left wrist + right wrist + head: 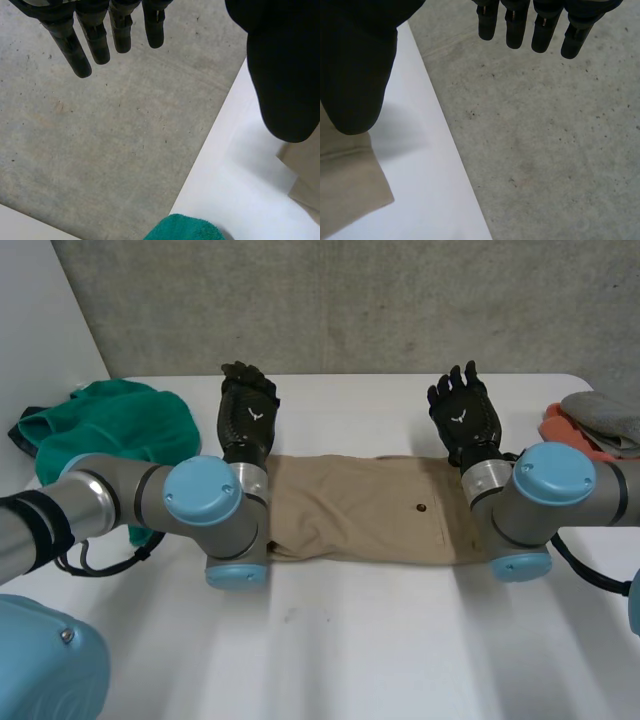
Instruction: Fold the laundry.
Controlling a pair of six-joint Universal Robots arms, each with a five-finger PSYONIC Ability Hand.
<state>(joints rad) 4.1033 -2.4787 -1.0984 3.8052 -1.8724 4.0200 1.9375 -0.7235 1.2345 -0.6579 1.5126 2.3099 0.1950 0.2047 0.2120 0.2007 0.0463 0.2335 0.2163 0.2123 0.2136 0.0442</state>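
Tan garment (360,510) near left hand (248,412), right hand (463,420)

Table (350,640) front bare; green cloth (110,425), grey pile (602,415) at ends

A tan cloth (360,505) lies flat on the surface (380,640), folded into a long strip; a green cloth (110,425) sits crumpled near one end

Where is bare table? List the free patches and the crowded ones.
Free: near strip of table before the tan garment; the far strip between left hand and right hand. Crowded: green cloth at left, grey cloth and orange cloth at right.
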